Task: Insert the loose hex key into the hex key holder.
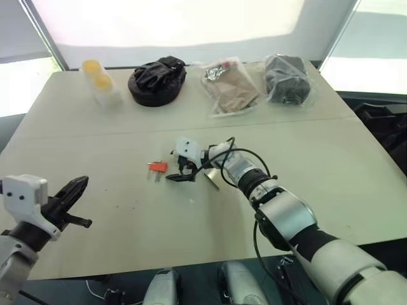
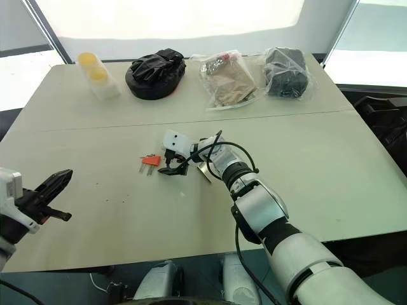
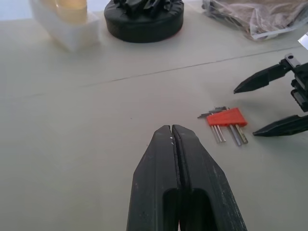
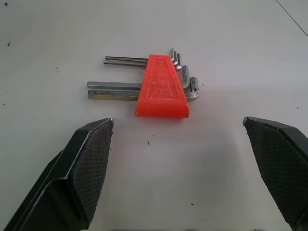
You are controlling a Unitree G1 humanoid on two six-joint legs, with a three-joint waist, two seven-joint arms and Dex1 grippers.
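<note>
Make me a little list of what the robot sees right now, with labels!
Table: pale tabletop
Hex key holder: orange-red block lying flat, metal keys sticking out of both sides
Loose hex key: cannot tell it apart from the keys at the holder
Right gripper: open wide, just short of the holder, not touching
Left gripper: shut, holding nothing, off to the side
Far edge of table: black pouch, yellow-capped clear box, two clear bags
</note>
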